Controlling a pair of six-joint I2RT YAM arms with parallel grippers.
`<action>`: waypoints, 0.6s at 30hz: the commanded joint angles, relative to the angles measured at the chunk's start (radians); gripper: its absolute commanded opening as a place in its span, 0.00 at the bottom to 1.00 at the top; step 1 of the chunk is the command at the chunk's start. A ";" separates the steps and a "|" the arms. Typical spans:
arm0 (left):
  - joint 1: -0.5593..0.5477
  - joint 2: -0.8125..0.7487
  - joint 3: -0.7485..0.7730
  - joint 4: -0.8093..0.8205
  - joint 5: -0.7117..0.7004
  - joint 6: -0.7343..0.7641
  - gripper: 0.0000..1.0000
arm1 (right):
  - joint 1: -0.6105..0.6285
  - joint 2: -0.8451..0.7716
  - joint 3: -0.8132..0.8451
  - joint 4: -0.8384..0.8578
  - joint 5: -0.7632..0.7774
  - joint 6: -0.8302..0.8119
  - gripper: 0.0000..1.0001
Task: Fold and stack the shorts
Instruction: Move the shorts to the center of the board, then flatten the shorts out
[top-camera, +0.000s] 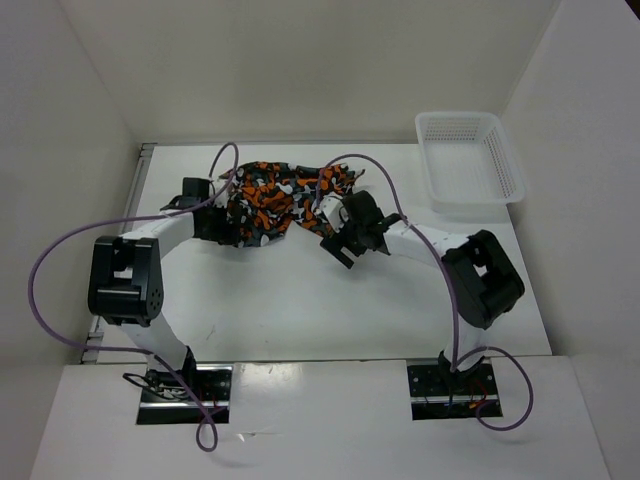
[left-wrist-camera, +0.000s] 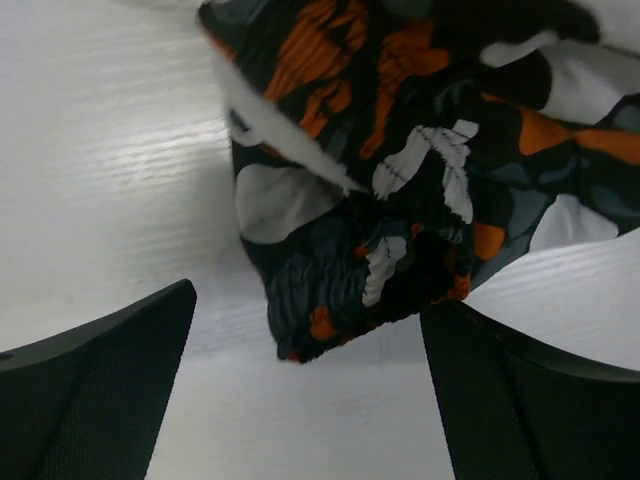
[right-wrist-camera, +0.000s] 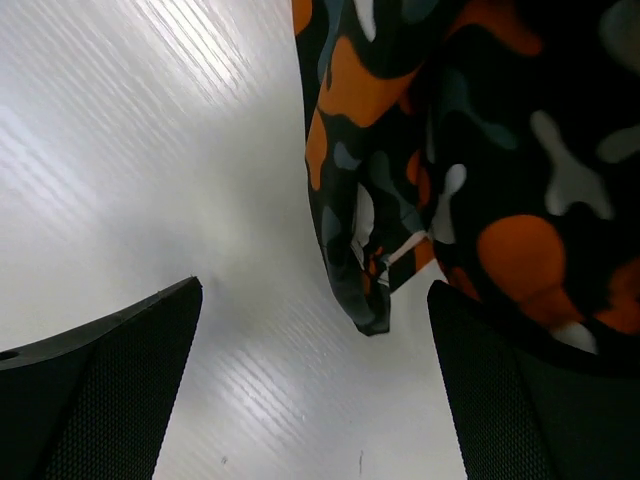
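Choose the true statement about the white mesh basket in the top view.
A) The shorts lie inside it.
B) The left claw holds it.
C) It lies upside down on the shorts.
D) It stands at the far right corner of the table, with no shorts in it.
D: the basket stands upright in the far right corner, and the shorts lie apart from it, nearer the middle.

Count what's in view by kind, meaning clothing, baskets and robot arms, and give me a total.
Shorts: 1
Basket: 1
Robot arms: 2, left arm and right arm
Total: 4
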 joint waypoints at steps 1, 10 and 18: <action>-0.012 0.052 0.048 0.046 -0.022 0.004 0.94 | -0.006 0.055 0.028 0.050 0.031 -0.001 0.97; -0.021 0.092 0.070 -0.026 0.098 0.004 0.03 | -0.017 0.198 0.146 0.104 0.051 0.087 0.11; 0.064 0.012 0.319 -0.377 0.405 0.004 0.00 | -0.067 0.028 0.430 -0.387 -0.377 -0.099 0.00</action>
